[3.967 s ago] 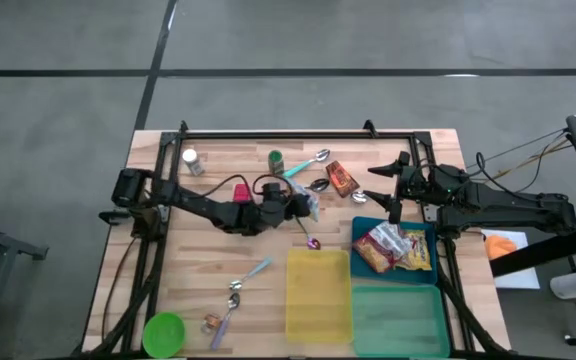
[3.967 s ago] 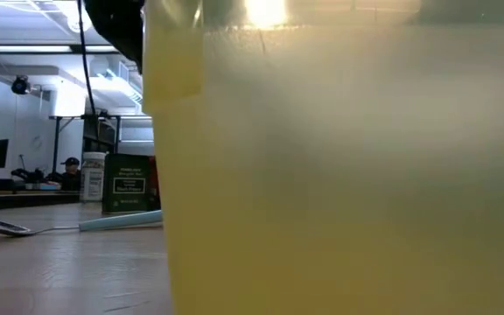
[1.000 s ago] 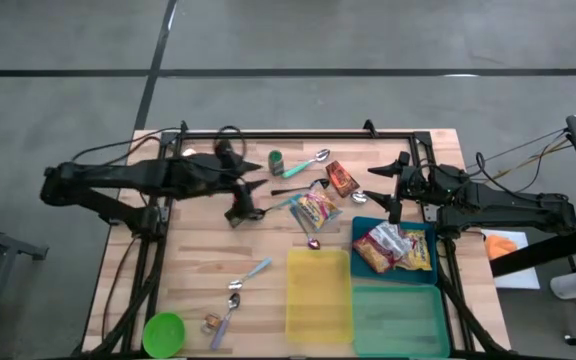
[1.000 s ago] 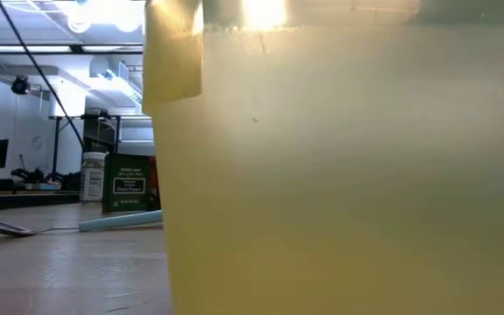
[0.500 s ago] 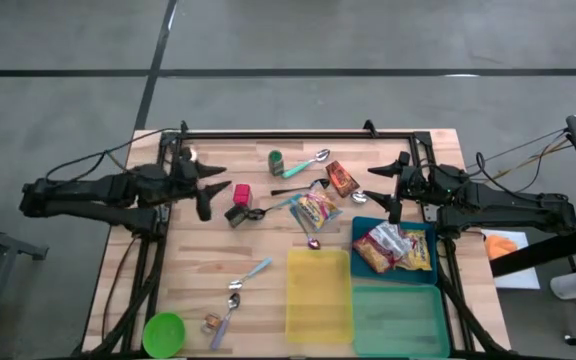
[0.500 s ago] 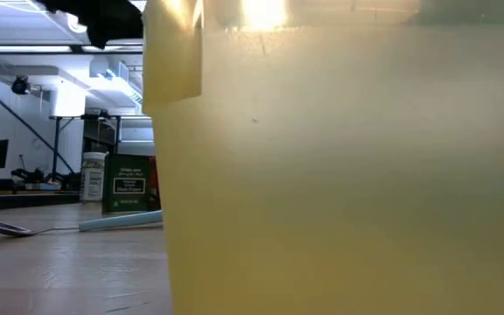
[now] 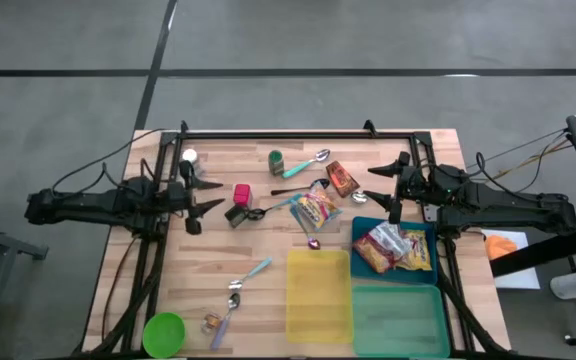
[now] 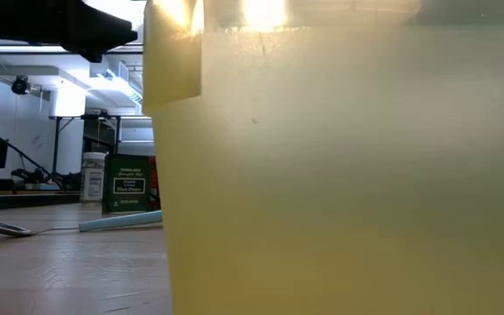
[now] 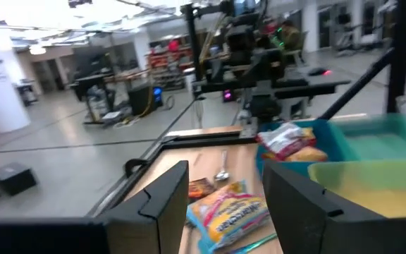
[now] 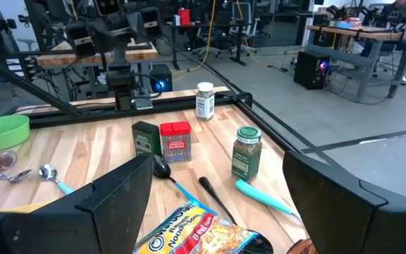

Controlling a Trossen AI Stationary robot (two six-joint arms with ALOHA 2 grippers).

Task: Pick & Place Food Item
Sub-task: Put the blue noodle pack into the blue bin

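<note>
1. The colourful snack packet [image 7: 315,210] lies flat mid-table, just beside the blue tray [image 7: 361,228], which already holds 2 packets. A good pick likely means coming straight down and pinching it across its narrow width.
2. The left gripper [image 7: 194,197] hovers at the table's left side, well apart from the packet, fingers spread, empty.
3. The right gripper [image 7: 395,186] waits near the tray, fingers wide, holding nothing.
</note>
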